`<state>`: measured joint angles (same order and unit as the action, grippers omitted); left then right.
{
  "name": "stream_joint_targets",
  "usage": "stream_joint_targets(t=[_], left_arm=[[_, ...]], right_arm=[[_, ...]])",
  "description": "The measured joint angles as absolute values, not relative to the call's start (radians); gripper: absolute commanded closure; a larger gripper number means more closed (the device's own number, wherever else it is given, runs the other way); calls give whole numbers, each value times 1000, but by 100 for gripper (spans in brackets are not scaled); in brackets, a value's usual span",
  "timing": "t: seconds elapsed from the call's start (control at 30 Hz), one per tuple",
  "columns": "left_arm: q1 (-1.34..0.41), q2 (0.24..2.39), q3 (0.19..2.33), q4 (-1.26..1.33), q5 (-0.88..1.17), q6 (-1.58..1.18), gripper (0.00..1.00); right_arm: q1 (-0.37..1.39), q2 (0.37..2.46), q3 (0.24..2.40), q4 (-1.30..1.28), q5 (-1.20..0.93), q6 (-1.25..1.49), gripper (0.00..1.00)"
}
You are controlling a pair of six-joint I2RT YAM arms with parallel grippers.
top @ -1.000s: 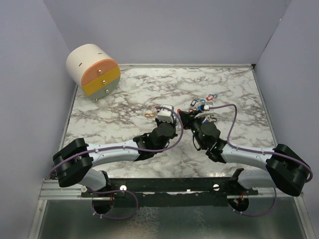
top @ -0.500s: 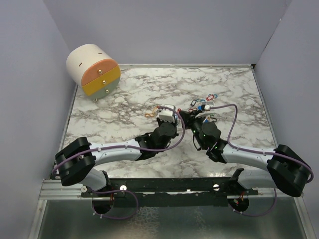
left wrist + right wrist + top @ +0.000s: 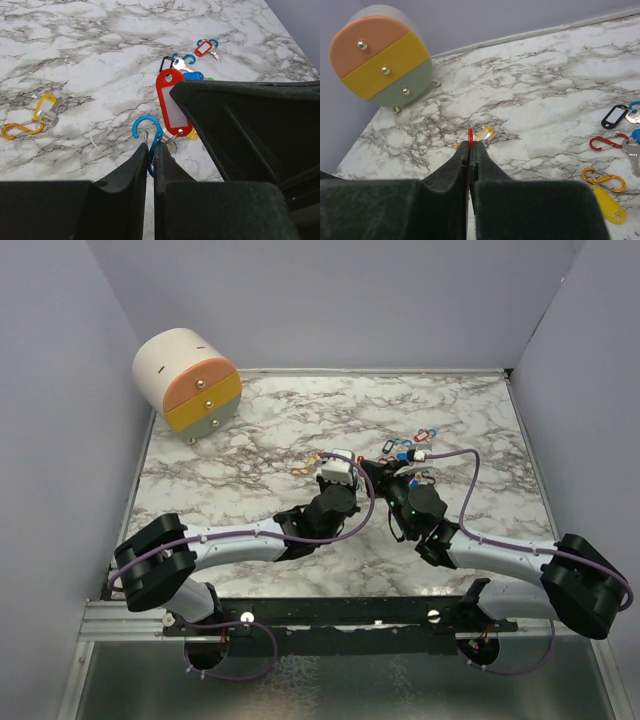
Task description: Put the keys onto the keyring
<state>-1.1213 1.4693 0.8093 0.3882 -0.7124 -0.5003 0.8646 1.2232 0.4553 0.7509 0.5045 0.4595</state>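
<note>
- A marbled tabletop [image 3: 250,430] carries the whole job, which is gathered at its middle and right.
- A round chest of drawers [image 3: 190,380] stands at the far left corner, well apart from the work and seemingly no part of it.
- The two arms reach in from the near edge and meet nose to nose at mid-table, probably so that one can thread what the other steadies.
- The right gripper [image 3: 469,145], fingers pressed together, pinches the red tag [image 3: 169,107]. It holds the tag off the marble with its punched end pointing away.
- The left gripper [image 3: 151,147], fingers likewise pressed together, nips the blue clip [image 3: 148,118] by its lower part. The hooked end is left free, just beside the red tag, and the pair looks lined up for joining, though not yet linked.
- The loose keys [image 3: 410,448], with black, blue and red tags, lie scattered just beyond the grippers on the right, awaiting a turn.
- A yellow tag [image 3: 45,106] with its key rests to the left, next to an orange clip [image 3: 15,131].
</note>
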Motion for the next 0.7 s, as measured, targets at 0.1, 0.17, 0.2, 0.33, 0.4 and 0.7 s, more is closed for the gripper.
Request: stream_joint_targets(t=[0.1, 0.17, 0.2, 0.33, 0.4, 0.7], left_arm=[[-1121, 1470, 810, 389, -717, -498, 100], [-1121, 1470, 810, 390, -723, -495, 100], [-1121, 1470, 810, 390, -724, -494, 100], [-1121, 1470, 810, 393, -728, -490, 100], [-1121, 1470, 810, 395, -728, -487, 100], [-1121, 1473, 810, 397, -728, -483, 100]], right_arm=[[865, 1216, 455, 751, 505, 459, 99], [865, 1214, 455, 751, 505, 459, 99], [865, 1213, 455, 751, 505, 459, 99], [865, 1210, 455, 750, 505, 459, 99], [865, 1209, 455, 750, 505, 459, 99], [865, 1209, 455, 748, 505, 460, 99]])
